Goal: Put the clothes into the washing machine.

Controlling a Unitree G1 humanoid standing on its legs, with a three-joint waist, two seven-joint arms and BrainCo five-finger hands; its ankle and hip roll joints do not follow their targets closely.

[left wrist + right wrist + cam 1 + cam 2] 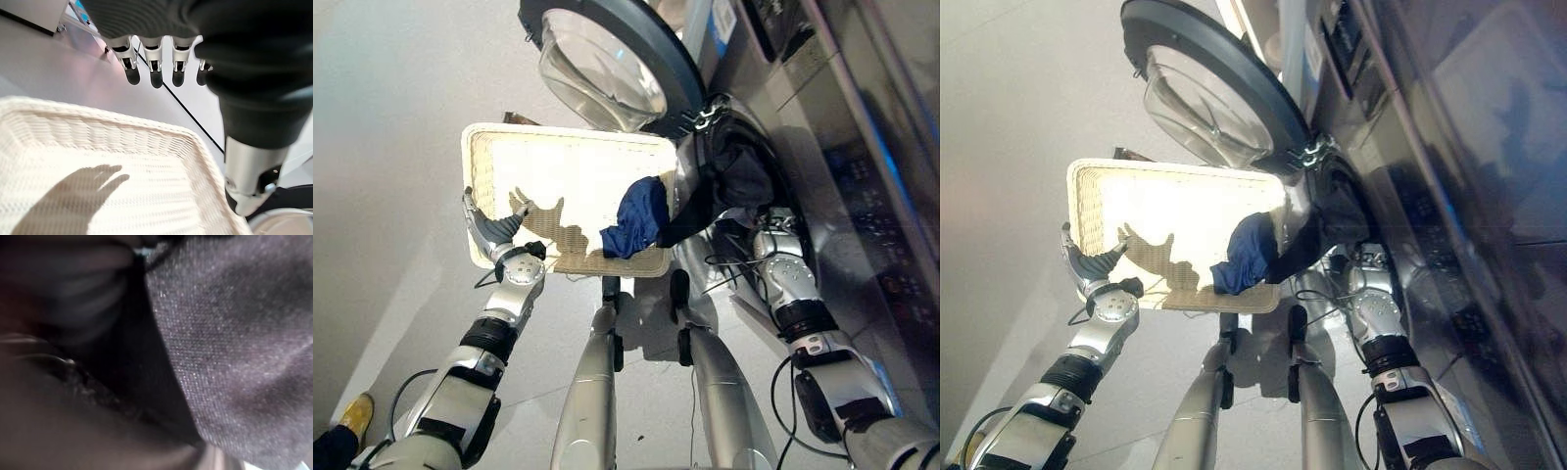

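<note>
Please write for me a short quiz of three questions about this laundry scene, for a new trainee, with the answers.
1. True or false: the washing machine door is open.
2. Which garment lies in the wicker basket at the corner nearest the machine? A) a blue one B) a red one C) a white one
3. Fill the gap: the dark garment hangs from the machine's ____ down toward the basket.

Key
1. True; the round door stands swung out above the basket.
2. A, the blue garment.
3. Opening. The right hand is at this cloth, its fingers hidden; the left hand is open at the basket's other side.
</note>
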